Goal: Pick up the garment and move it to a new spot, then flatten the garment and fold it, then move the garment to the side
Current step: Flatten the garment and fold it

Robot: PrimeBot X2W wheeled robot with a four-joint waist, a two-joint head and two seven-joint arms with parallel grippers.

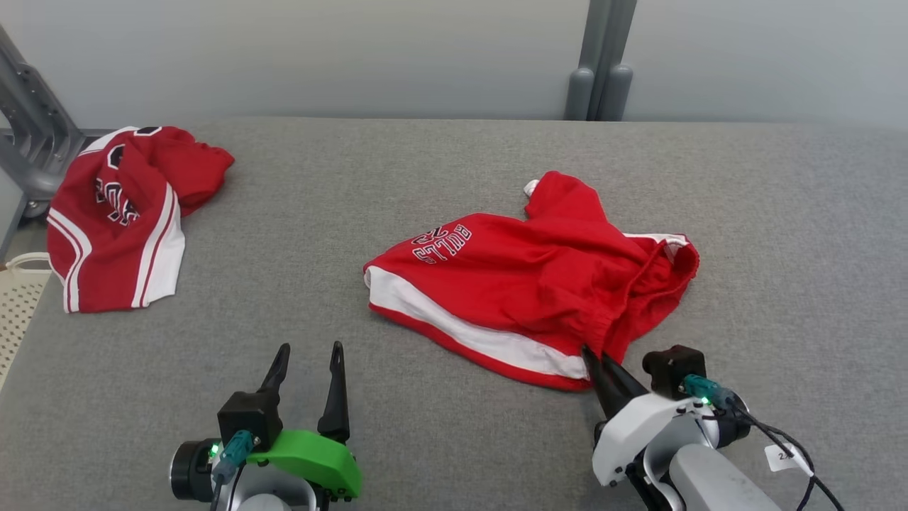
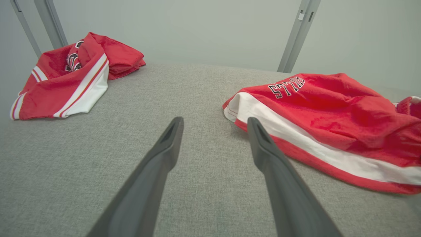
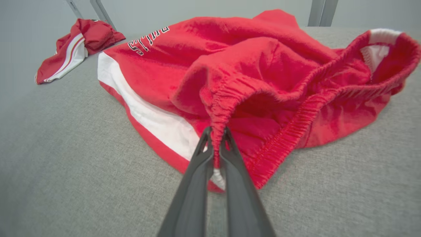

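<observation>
Crumpled red shorts (image 1: 525, 284), white side stripe, outlined lettering, are laid on grey tabletop (image 1: 397, 163), slightly toward 3 o'clock. Their waistband (image 3: 218, 108) at 5 o'clock is pinched by right gripper (image 1: 590, 357) jaws; left gripper (image 1: 307, 355) jaws are spread.

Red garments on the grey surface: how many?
2. The red shorts lie centre-right, waistband pinched by the right gripper. The second red garment is bunched at the far left edge. None appears hidden.
</observation>
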